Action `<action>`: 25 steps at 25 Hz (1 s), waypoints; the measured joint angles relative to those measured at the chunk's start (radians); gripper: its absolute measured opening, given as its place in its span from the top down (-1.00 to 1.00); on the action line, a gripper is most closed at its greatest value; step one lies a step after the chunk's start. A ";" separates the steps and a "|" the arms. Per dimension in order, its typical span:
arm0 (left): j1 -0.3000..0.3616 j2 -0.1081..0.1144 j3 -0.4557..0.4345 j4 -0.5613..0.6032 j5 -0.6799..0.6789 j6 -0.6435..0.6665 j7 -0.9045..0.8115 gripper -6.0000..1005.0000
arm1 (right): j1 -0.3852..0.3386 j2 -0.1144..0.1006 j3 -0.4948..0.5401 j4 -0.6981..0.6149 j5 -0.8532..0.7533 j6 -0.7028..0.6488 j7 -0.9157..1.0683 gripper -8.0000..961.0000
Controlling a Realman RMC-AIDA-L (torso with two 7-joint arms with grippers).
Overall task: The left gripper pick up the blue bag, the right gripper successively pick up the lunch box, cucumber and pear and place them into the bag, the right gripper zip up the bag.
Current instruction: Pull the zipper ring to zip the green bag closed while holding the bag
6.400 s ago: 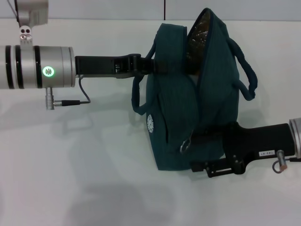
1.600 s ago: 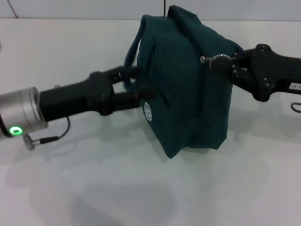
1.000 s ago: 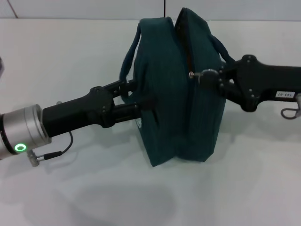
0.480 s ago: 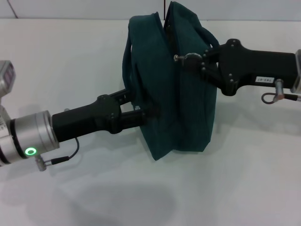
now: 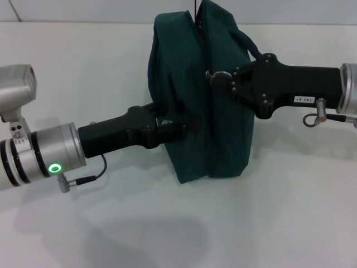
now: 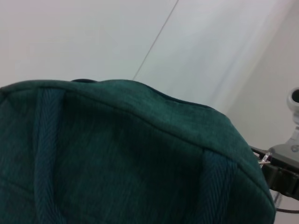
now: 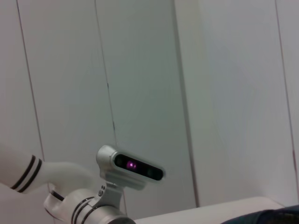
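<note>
Two arms met at one dark teal fabric blue bag, which stood upright on the white desk in the head view. From the left came the long black arm with its silver cylindrical wrist and green glowing ring, reaching almost level across the desk and rising slightly toward the bag. The left claw at its end pressed into the bag's left face about halfway up; its fingertips were sunk in the dark fabric folds, so I could not tell whether they gripped cloth, a handle or nothing at all, nor how wide they stood. The left wrist view showed the bag's rounded top, with its zip line and two woven straps running down the cloth.

The bag's seam ran up its middle, shut below the zip pull and still open above it, and one cord handle arched off its upper right side.

From the right, the black boxy arm with a small white label lay nearly horizontal, above the level of the other arm. The right claw was pinched narrowly on the small metal zip pull at the seam, high on the bag.

The right wrist view showed a pale panelled wall and a silver wrist camera.
</note>
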 joint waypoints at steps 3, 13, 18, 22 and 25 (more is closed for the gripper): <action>0.000 0.004 -0.002 0.014 -0.001 0.013 -0.024 -0.73 | -0.009 -0.002 0.009 0.000 0.009 0.024 -0.009 0.97; 0.008 0.007 -0.006 0.057 -0.002 0.062 -0.089 -0.73 | -0.004 0.002 0.006 0.005 0.052 0.044 -0.065 0.97; 0.009 0.000 -0.002 0.042 -0.002 0.046 -0.078 -0.73 | 0.014 0.003 0.001 0.014 0.059 0.044 -0.065 0.97; 0.003 -0.005 -0.002 0.017 -0.006 0.013 -0.059 -0.73 | 0.026 0.004 0.000 0.030 0.062 0.038 -0.065 0.97; 0.000 -0.006 -0.002 -0.008 -0.026 -0.012 -0.039 -0.71 | 0.026 0.004 -0.005 0.031 0.063 0.037 -0.063 0.97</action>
